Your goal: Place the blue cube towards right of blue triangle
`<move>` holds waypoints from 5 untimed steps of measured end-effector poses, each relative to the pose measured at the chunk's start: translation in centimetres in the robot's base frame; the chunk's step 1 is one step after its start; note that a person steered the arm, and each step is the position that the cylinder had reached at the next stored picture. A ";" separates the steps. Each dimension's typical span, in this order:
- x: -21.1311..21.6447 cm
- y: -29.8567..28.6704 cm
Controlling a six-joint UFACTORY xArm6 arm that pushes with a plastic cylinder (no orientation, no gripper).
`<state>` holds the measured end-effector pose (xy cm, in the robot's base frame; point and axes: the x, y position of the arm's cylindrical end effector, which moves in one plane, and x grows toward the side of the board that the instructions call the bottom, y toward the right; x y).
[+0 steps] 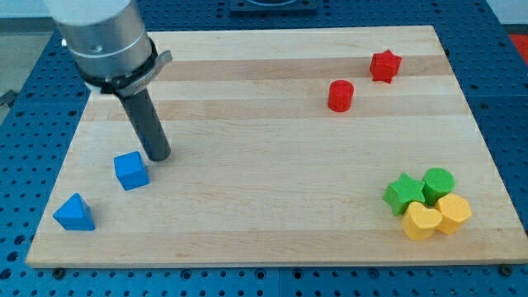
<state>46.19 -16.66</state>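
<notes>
The blue cube [131, 171] sits on the wooden board near the view's left. The blue triangle [74, 213] lies below and to the left of it, near the board's bottom-left corner. My tip [160, 157] rests on the board just to the upper right of the blue cube, close to it, with a small gap showing. The dark rod rises up and left to the grey arm body at the view's top left.
A red cylinder [340, 96] and a red star [384, 65] sit at the top right. A green star [403, 193], a green cylinder [438, 182], a yellow heart [421, 221] and a yellow hexagon-like block [453, 212] cluster at the bottom right. The board [264, 132] lies on a blue perforated table.
</notes>
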 end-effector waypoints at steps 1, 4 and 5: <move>-1.2 -2.6; 5.3 -5.6; 4.9 -5.6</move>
<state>51.05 -22.21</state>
